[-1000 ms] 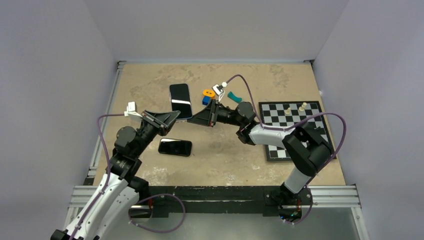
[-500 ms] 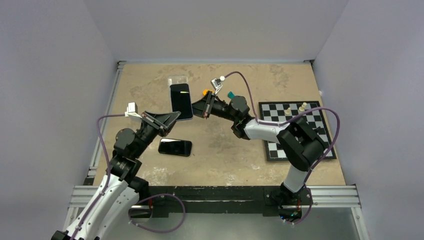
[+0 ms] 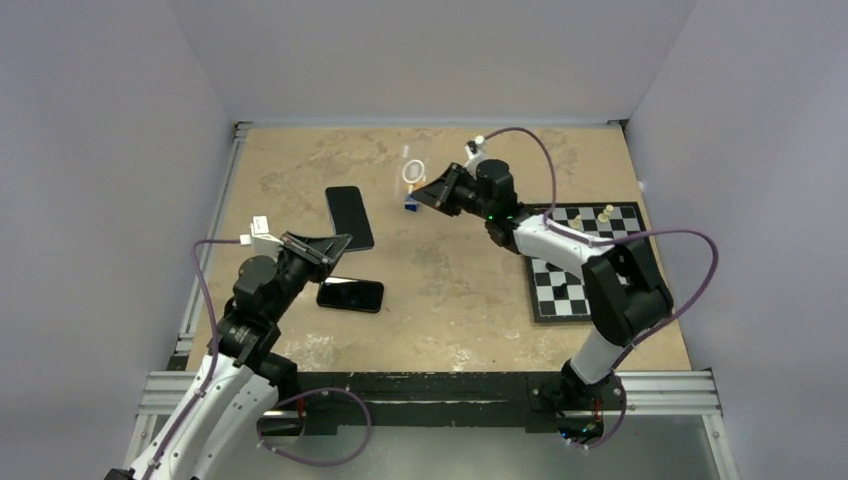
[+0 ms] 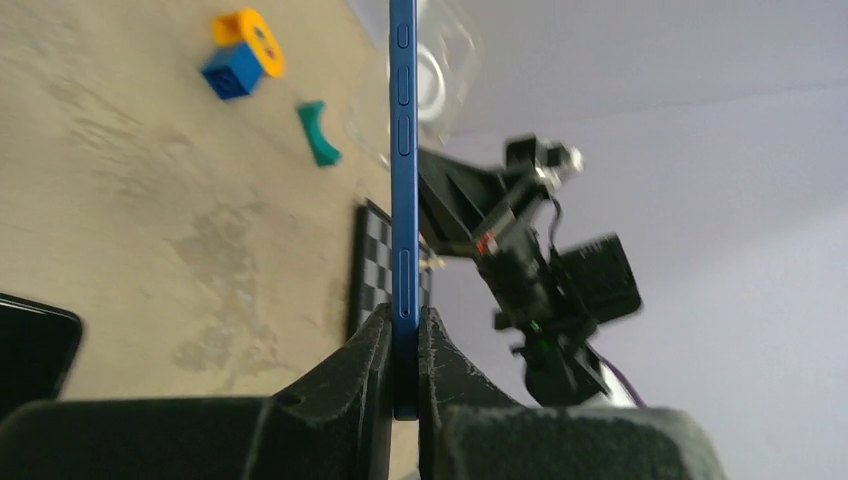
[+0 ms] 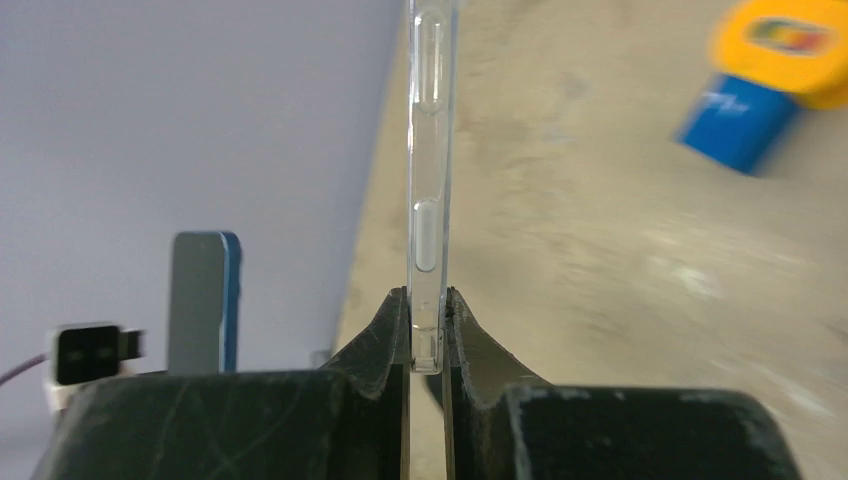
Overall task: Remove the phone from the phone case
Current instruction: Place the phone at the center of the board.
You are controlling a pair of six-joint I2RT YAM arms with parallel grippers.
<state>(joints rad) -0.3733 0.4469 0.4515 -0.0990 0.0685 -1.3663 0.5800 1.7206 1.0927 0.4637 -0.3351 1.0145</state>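
You have the phone (image 4: 403, 150) out of the phone case (image 5: 430, 150).
Your left tool (image 4: 404, 322) pinches the phone's edge; your right tool (image 5: 427, 305) pinches the clear phone case, at the phone's two o'clock.

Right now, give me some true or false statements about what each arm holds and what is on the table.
1. The left fingers are shut on the phone, gripping it by its blue edge. True.
2. The phone sits inside the clear case. False: the phone is out, and the right fingers hold the case on its own, apart from the phone.
3. A second phone lies flat on the table near the left arm. True.
4. The chessboard has no pieces on it. False: two pale pieces stand at its far edge.
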